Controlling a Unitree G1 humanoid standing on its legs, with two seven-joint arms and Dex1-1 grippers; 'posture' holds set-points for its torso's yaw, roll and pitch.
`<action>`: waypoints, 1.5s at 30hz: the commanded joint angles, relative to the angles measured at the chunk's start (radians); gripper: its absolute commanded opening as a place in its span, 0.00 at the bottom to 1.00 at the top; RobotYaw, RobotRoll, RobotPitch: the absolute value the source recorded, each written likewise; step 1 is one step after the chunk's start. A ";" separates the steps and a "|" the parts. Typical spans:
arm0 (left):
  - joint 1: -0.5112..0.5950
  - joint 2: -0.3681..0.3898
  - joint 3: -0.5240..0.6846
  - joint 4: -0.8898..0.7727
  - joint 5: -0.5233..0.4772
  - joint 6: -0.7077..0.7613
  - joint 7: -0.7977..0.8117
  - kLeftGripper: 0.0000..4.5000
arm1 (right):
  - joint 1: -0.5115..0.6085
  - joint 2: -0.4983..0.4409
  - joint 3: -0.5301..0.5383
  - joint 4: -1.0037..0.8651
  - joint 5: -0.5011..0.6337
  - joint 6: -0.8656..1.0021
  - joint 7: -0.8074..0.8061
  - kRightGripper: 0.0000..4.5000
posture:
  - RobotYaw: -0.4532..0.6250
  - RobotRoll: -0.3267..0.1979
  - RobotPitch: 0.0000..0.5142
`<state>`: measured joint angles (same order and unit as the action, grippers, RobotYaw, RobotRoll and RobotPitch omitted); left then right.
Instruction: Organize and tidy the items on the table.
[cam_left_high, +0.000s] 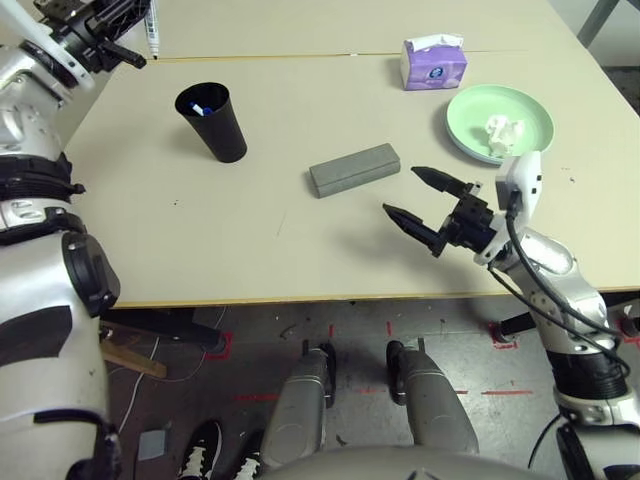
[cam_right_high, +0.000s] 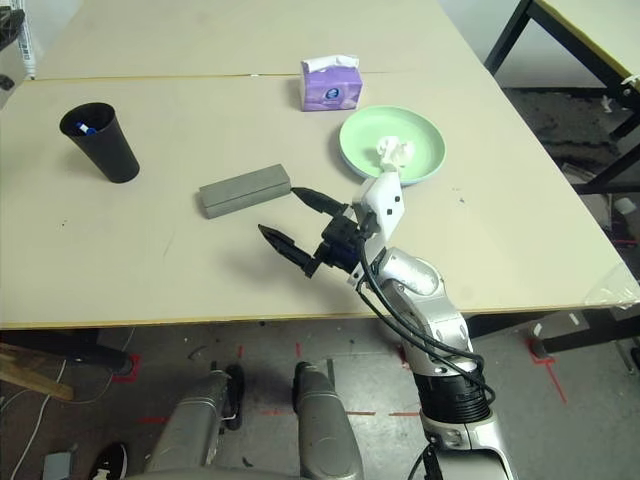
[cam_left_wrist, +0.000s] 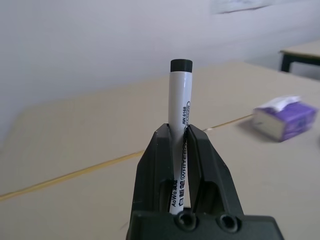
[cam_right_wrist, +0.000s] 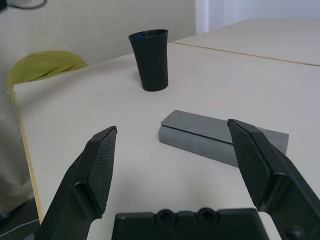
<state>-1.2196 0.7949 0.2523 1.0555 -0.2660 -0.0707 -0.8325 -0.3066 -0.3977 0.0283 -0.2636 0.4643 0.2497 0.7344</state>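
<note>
Left wrist view shows the left gripper (cam_left_wrist: 182, 145) clamped on a white marker with a black cap (cam_left_wrist: 180, 100), held upright; in the left eye view that arm sits at the upper left of the frame, up and left of the black cup (cam_left_high: 213, 121), where a blue-capped marker (cam_left_high: 200, 108) already stands. Light, stiff and slick, the held marker is best pinched mid-barrel, as it is. Right gripper (cam_left_high: 428, 205) hangs with fingers spread at centre right, near the grey glasses case (cam_left_high: 354, 169) just left of it; rigid and light, that case looks best grasped across its short width. Crumpled tissue (cam_left_high: 503, 132) lies on the pale-green plate (cam_left_high: 473, 110) at upper right.
</note>
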 joint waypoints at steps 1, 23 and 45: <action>-0.005 -0.021 -0.009 0.054 0.036 -0.059 0.026 0.06 | 0.017 -0.006 0.007 -0.023 -0.006 0.016 -0.004 1.00 | 0.29 0.62 0.44; 0.045 -0.089 0.014 0.182 0.080 -0.153 0.149 0.22 | 0.060 -0.051 -0.019 -0.108 0.013 0.072 -0.018 1.00 | 0.25 0.62 0.46; 0.069 -0.045 0.097 0.058 -0.031 -0.146 -0.059 1.00 | -0.067 -0.082 -0.070 -0.183 0.165 0.191 -0.002 1.00 | 0.25 0.62 0.46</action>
<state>-1.1532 0.7237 0.3164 1.1510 -0.2626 -0.2148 -0.8705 -0.3456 -0.4856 0.0021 -0.4211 0.5866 0.4148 0.7651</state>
